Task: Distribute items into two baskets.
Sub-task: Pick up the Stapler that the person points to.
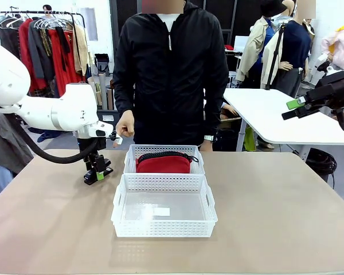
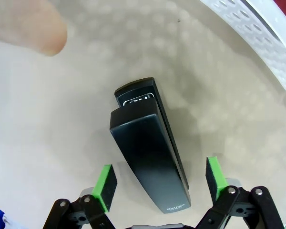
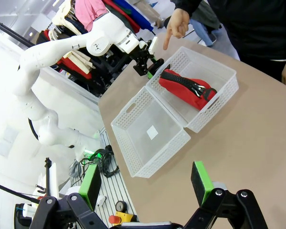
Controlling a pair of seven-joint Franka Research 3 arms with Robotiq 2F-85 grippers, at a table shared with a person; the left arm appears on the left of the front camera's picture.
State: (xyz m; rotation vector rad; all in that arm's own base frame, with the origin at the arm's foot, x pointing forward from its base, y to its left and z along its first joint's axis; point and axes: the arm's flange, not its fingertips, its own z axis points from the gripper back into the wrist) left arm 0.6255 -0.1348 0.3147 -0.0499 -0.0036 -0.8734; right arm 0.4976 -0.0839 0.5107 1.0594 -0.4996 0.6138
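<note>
Stapler [image 2: 150, 148] clear of basket rim [image 2: 257, 33] (bare table [image 2: 52, 124] around).

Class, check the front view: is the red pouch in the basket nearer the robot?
No, the red pouch lies in the far basket; the near basket has no pouch in it.

I see a tan surface [image 1: 40, 229] spanning the front view; behind its far edge stands a person in a black zipped jacket [image 1: 171, 69], with a watch [image 1: 208, 138] on one wrist; far left, a clothes rack [image 1: 46, 34] holds red, tan and dark garments; right, a white table [image 1: 264, 112]; my right wrist view catches a red button on a yellow base [image 3: 115, 218].
</note>
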